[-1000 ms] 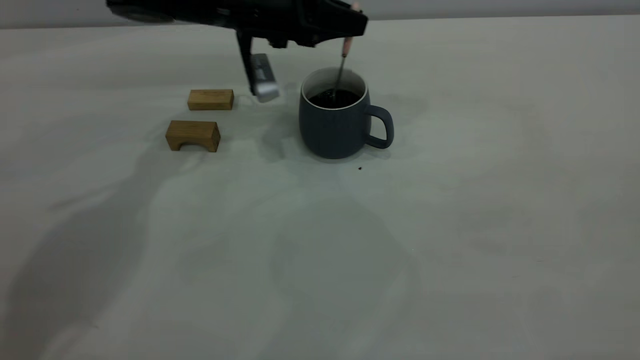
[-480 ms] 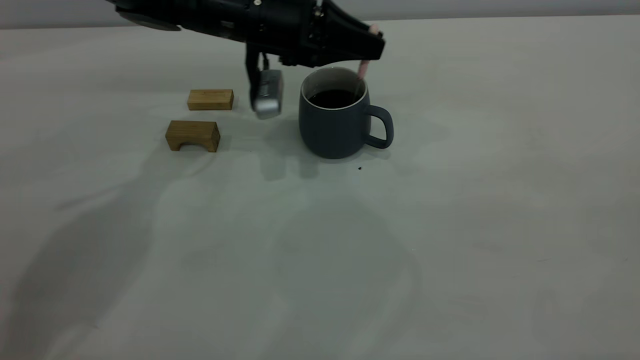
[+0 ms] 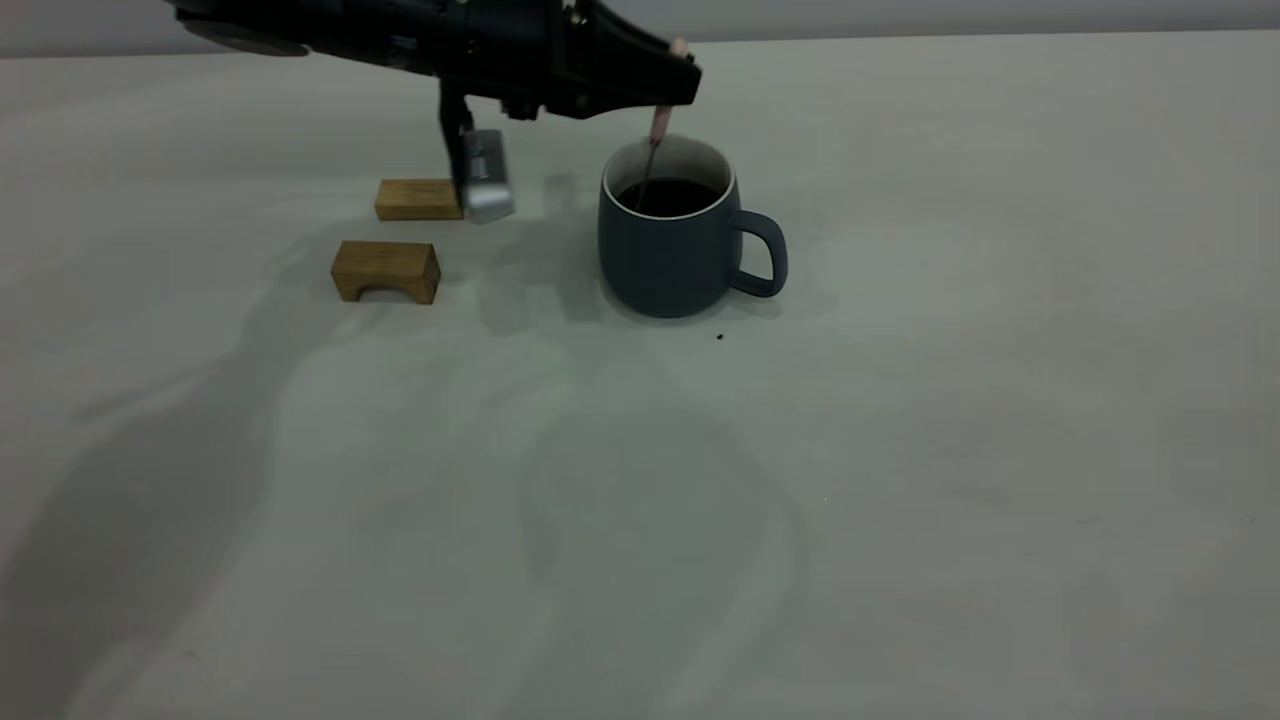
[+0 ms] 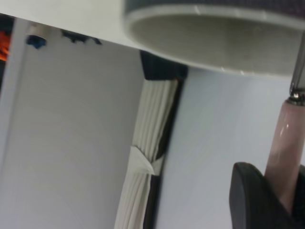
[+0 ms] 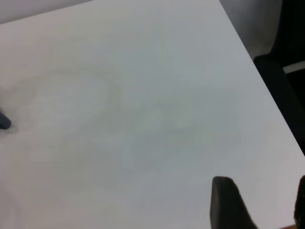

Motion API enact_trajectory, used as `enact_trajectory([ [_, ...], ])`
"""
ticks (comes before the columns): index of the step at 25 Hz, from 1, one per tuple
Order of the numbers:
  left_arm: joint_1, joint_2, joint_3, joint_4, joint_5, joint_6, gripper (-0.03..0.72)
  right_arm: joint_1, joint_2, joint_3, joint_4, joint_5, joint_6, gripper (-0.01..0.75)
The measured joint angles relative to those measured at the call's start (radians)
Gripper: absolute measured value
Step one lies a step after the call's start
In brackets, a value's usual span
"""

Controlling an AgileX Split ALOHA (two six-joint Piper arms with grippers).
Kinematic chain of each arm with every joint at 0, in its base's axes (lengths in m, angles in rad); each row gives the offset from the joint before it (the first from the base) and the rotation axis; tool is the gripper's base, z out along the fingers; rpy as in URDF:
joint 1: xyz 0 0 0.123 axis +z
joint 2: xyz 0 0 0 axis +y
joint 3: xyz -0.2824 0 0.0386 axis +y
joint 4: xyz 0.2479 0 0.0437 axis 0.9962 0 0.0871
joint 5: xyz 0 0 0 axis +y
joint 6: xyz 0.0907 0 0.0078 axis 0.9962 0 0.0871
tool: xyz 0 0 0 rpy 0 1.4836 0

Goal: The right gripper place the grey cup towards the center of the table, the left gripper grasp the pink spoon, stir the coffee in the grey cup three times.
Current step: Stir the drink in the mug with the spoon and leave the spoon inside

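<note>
Exterior view, left gripper (image 3: 672,92) pinching pink spoon (image 3: 660,125) over slate-grey cup (image 3: 670,250), metal neck dipping into dark coffee (image 3: 668,196), right gripper (image 5: 259,202) spread above bare table (image 5: 133,109)

grey cup (image 3: 668,250): upright, mid-table, handle right | coffee (image 3: 668,197): dark | pink spoon (image 3: 655,140): near-upright, dipping in

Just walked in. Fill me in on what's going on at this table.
The black left gripper is shut on the slim pink-handled spoon, holding it upright with its metal end dipped into the dark coffee in the rounded slate-grey mug. The mug stands on the off-white table, handle toward the right arm's side. Two tan wooden blocks lie beside it. The right gripper is off to the side, above bare tabletop, open and holding nothing.
</note>
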Motion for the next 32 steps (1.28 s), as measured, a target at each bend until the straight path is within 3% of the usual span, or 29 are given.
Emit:
enact_trajectory([
  [6,-0.046,0.000,0.000,-0.038,0.009,0.063,0.170,0.000,0.000,0.000,0.000,0.000,0.000,0.381],
  [10,-0.051,0.001,0.000,-0.007,0.095,0.066,0.170,0.000,0.000,0.000,0.000,0.000,0.000,0.381],
  [18,0.011,0.001,0.000,0.138,0.179,-0.013,0.170,0.000,0.000,0.000,0.000,0.000,0.000,0.381],
  [24,0.037,0.001,0.000,0.080,0.107,-0.012,0.170,0.000,0.000,0.000,0.000,0.000,0.000,0.381],
  [32,-0.032,0.001,0.000,-0.037,-0.005,0.096,0.170,0.000,0.000,0.000,0.000,0.000,0.000,0.381],
])
